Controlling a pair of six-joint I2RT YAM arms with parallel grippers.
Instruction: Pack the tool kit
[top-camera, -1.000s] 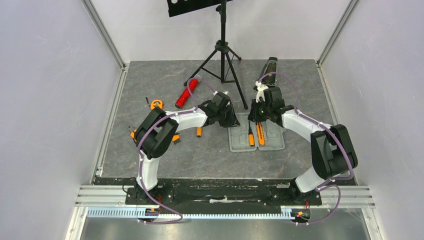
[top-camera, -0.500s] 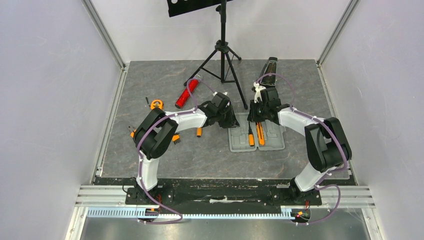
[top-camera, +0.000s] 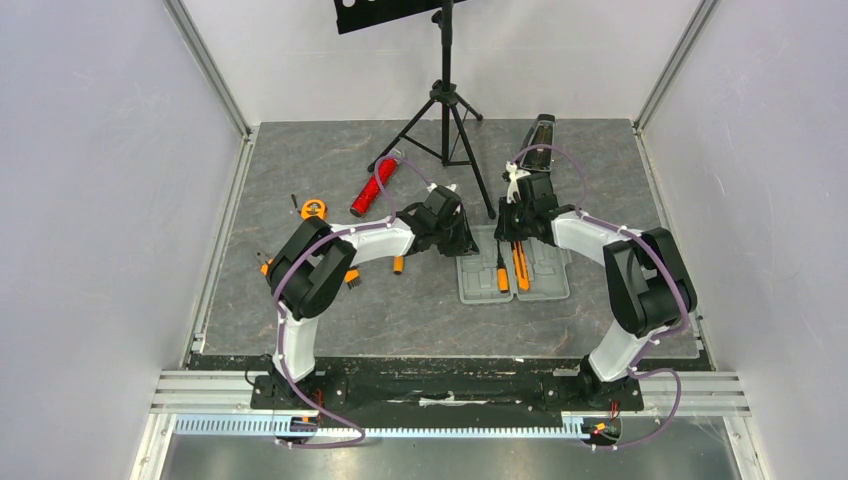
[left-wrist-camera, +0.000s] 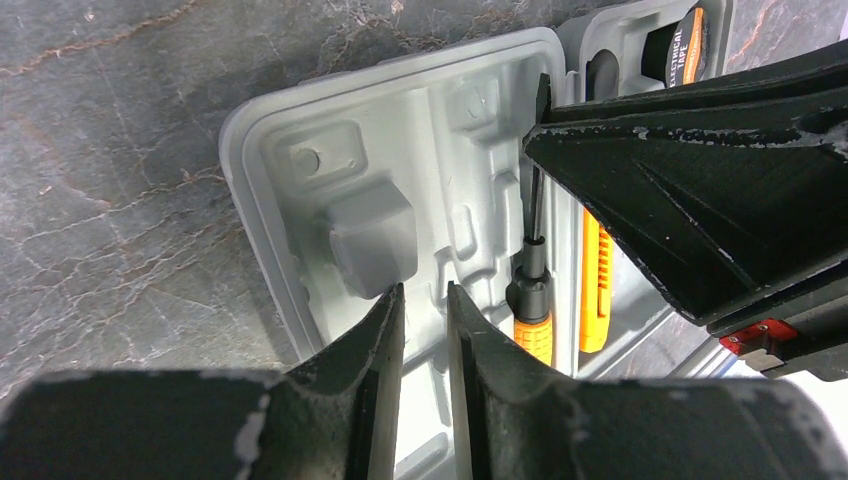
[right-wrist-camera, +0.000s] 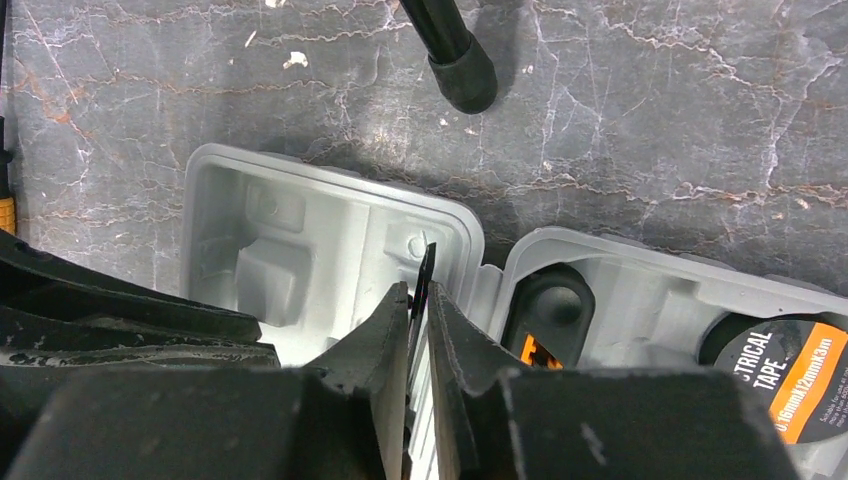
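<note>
From above, we see the open grey case (top-camera: 547, 283) lying mid-frame under the left gripper (top-camera: 466, 244) and the right gripper (top-camera: 516, 236); a tripod leg (top-camera: 480, 190) stands just behind. Left wrist view: the left jaws are barely apart and empty, and the right gripper is very near, so we fear a bump. Right wrist view: its jaws pinch the screwdriver (right-wrist-camera: 427, 262) by the thin shaft, which may twist and miss its recess.

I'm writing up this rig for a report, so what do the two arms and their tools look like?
The left arm and right arm have white links, bulky black joints and a loose purple cable each. The left tool and right tool carry paired black wedge-shaped fingers with scuffed, chipped edges.
</note>
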